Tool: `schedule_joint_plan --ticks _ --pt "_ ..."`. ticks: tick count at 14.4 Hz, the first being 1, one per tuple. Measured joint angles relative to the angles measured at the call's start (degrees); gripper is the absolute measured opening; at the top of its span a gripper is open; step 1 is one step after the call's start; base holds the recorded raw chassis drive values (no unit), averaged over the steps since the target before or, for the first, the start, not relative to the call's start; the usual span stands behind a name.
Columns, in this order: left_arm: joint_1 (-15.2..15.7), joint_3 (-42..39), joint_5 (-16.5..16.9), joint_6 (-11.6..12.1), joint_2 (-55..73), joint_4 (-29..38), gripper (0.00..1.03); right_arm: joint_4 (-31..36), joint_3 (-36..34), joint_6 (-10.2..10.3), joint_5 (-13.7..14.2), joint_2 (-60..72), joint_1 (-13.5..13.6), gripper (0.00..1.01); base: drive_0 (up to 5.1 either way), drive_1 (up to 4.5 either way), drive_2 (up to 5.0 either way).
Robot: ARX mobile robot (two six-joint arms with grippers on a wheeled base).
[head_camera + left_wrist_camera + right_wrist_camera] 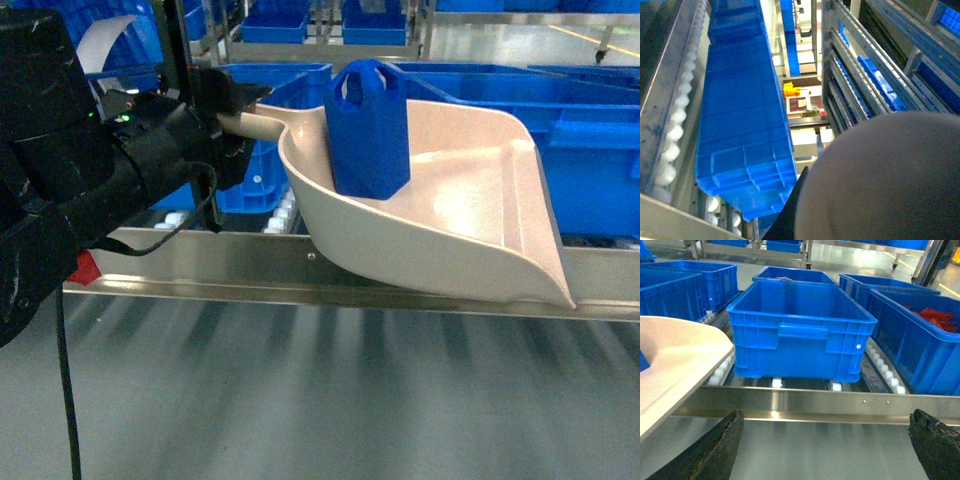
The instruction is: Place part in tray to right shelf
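Observation:
The cream tray (450, 200) hangs tilted over the shelf's steel front rail (250, 270). My left gripper (232, 112) is shut on the tray's handle (255, 125). The blue part (368, 130) stands upright in the back of the scoop. In the left wrist view the tray's underside (890, 185) fills the lower right, with one black finger (790, 215) against it. In the right wrist view, my right gripper (825, 440) is open and empty in front of the rail (815, 402). The tray's lip (675, 360) shows at that view's left.
Large blue crates (800, 330) sit on the shelf's white rollers (720, 372) behind the rail. One crate at the right (932, 317) holds red pieces. A long blue crate (745, 125) lies beside a row of rollers (675, 135). Grey floor (320, 400) lies below the rail.

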Motion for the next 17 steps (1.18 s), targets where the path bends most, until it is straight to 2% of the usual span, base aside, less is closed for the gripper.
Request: schedule_joint_plan --ticks 9,17 --pt "0.2 0.0 -0.4 0.0 0.0 0.1 0.12 0.0 0.0 0.0 0.0 0.1 0.0 0.98 0.1 4.03 -3.8" --pt "0.0 0.0 -0.1 0.0 0.0 0.1 0.12 0.0 0.0 0.0 0.0 0.1 0.0 0.98 0.0 0.00 0.0"
